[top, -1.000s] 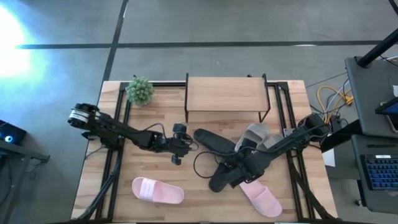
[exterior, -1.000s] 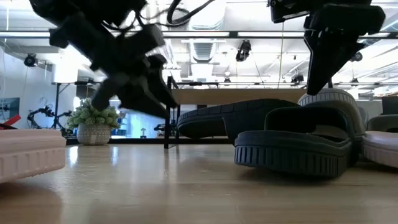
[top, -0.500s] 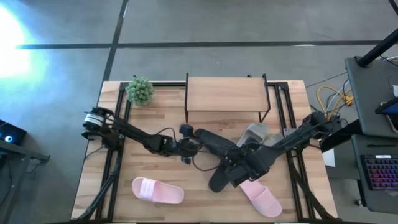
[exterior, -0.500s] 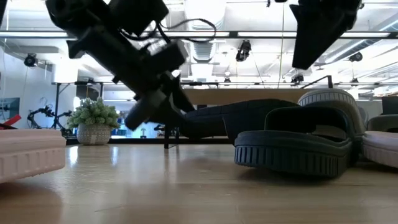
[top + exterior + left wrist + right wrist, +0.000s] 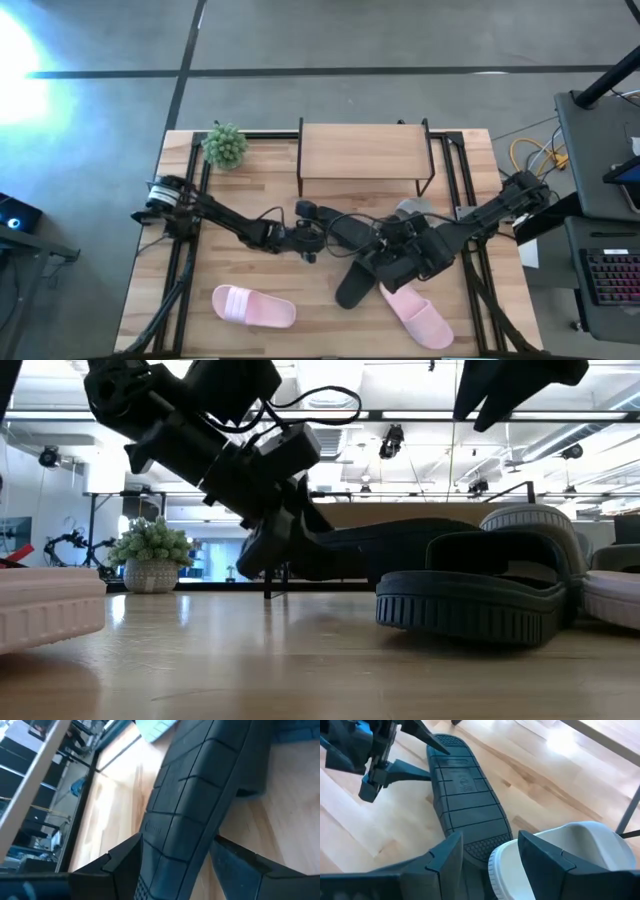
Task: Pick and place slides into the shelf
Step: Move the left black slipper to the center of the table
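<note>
A black slide lies sole up at the table's middle, its right end in a pile with another black slide and a grey-white slide. My left gripper is open, low over the table, its fingers on either side of the upturned slide's left end. My right gripper hangs open above the pile with nothing between its fingers. One pink slide lies near the front left, another at the front right. The shelf stands at the far middle. My left gripper has the upturned black slide's left end between its open fingers, which come slanting down from the table's left and lie along the slide. Wood shows between the slide and one finger. Whether the other finger touches the slide, I cannot tell.
A small potted plant stands at the far left beside the shelf. Bare wood lies between the pink slide at the front left and the pile. Black frame rails run along the table's left and right sides.
My left gripper has gone toward the table's right and down, tipping lower, until its fingers straddle the upturned black slide's left end. My right gripper has risen above the pile and rolled about its pointing line. The slides lie as before.
</note>
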`<action>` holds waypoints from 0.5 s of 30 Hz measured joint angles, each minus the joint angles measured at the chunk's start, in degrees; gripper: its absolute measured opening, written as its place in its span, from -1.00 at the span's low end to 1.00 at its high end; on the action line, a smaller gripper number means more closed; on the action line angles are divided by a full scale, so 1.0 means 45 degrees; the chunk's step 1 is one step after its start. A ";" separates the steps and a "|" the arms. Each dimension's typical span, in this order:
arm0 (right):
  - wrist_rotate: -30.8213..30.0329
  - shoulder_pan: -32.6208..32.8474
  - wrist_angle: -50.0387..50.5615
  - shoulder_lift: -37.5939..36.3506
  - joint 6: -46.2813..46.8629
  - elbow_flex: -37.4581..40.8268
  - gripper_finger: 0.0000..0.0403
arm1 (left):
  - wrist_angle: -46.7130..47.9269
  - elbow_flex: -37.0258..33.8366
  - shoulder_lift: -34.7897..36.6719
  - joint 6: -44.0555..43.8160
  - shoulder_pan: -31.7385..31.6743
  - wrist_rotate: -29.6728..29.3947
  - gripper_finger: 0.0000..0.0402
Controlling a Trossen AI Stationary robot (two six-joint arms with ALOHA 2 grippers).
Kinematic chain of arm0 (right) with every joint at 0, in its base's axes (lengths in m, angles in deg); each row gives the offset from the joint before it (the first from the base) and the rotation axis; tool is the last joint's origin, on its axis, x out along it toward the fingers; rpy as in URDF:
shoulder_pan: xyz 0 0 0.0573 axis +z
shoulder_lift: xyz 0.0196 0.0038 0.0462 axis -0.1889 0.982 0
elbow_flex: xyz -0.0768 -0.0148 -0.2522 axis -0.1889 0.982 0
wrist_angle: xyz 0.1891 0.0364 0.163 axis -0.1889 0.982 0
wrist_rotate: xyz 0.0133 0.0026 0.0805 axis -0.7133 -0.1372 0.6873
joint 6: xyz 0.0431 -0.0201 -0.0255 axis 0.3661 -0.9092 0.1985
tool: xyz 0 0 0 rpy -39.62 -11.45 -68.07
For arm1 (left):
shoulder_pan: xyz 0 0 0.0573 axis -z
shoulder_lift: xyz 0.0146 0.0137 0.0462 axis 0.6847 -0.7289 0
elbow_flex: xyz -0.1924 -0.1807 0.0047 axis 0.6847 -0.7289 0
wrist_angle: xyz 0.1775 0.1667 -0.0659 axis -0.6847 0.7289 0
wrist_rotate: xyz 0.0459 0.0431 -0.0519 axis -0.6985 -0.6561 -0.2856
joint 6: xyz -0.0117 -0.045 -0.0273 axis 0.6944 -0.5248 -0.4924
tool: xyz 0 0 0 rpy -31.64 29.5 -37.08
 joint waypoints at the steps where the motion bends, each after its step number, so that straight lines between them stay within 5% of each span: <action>1: 0.0000 0.0000 0.0018 -0.0005 0.0037 0.0027 -0.09 | -0.0030 0.0044 -0.0086 0.0076 -0.0017 0.0004 0.05; 6: 0.0019 0.0000 0.0002 0.0000 0.0042 0.0080 -0.09 | -0.0023 0.0225 -0.0363 0.0175 -0.0085 0.0036 -0.13; 12: 0.0025 0.0000 0.0115 0.0000 0.0042 0.0177 -0.09 | 0.1003 0.0426 -0.0232 0.0221 -0.0104 -0.0061 -0.69; 15: 0.0029 0.0000 0.0406 0.0000 0.0042 0.0182 -0.09 | 0.2161 0.0612 0.0157 0.0017 -0.0083 0.0085 -0.74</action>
